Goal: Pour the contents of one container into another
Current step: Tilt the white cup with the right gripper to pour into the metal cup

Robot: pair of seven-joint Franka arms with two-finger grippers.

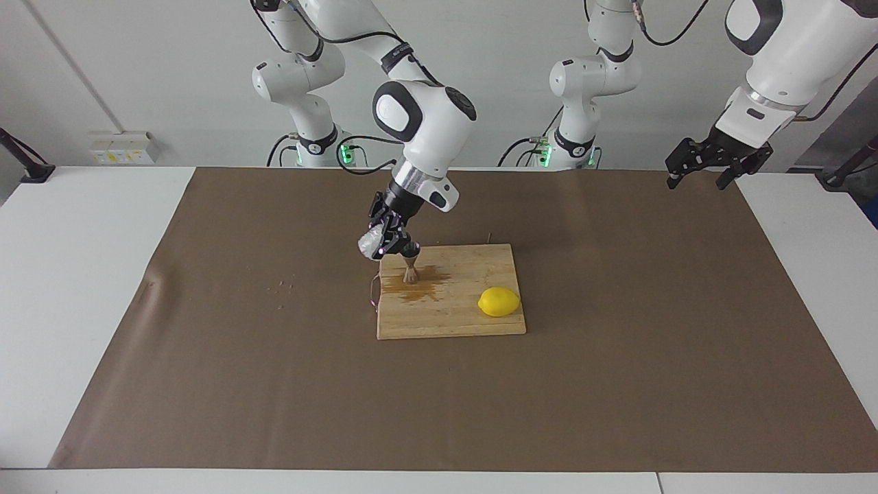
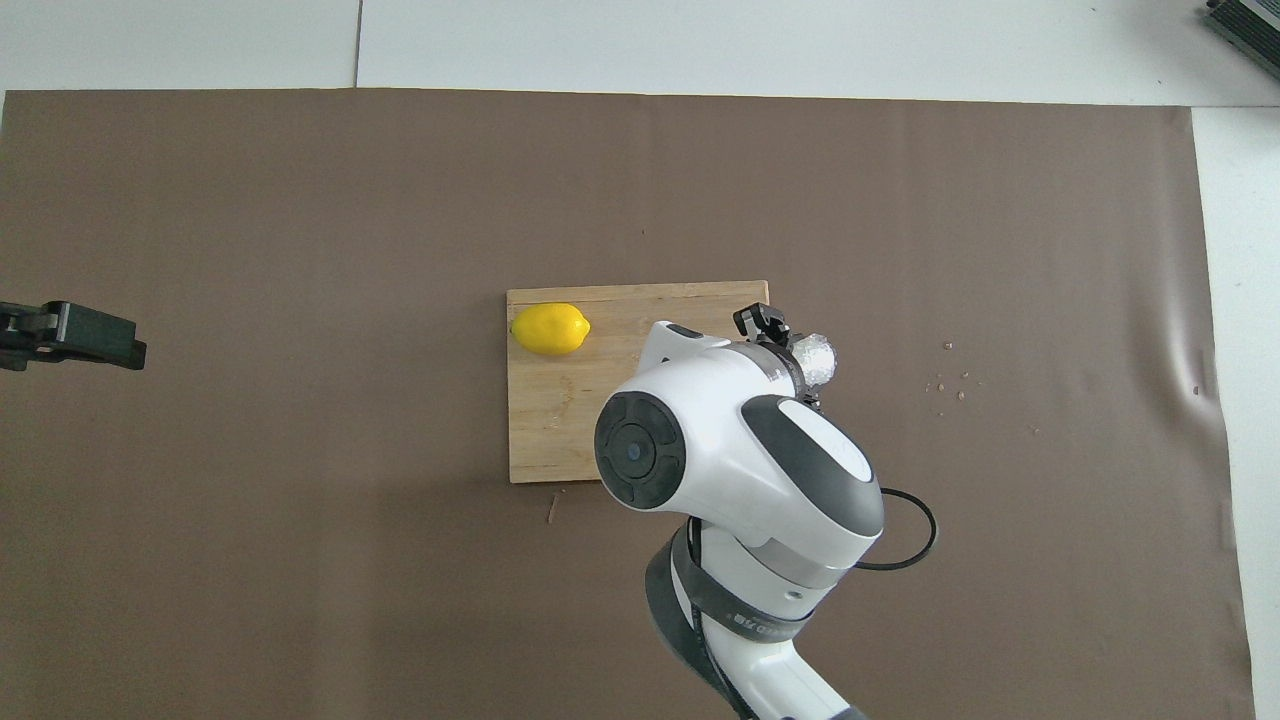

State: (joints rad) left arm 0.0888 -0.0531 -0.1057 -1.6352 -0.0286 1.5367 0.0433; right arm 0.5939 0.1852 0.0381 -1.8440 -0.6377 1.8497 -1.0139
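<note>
Cup in right pincer

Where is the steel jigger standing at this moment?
In the facing view, the jigger stands on the cutting board, at the corner toward the right arm's end, on a wet stain, nearer to the robots than the lemon.

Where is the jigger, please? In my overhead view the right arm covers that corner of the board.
Observer: The jigger stands upright on the cutting board, near the corner closest to the right arm's base.
Operator: Is the board dry around it?
Observer: No, a dark wet patch spreads around its foot.
Operator: And the cup's height?
Observer: The cup, in the right arm's jaws, is above the jigger's rim, off toward the right arm's end.
</note>
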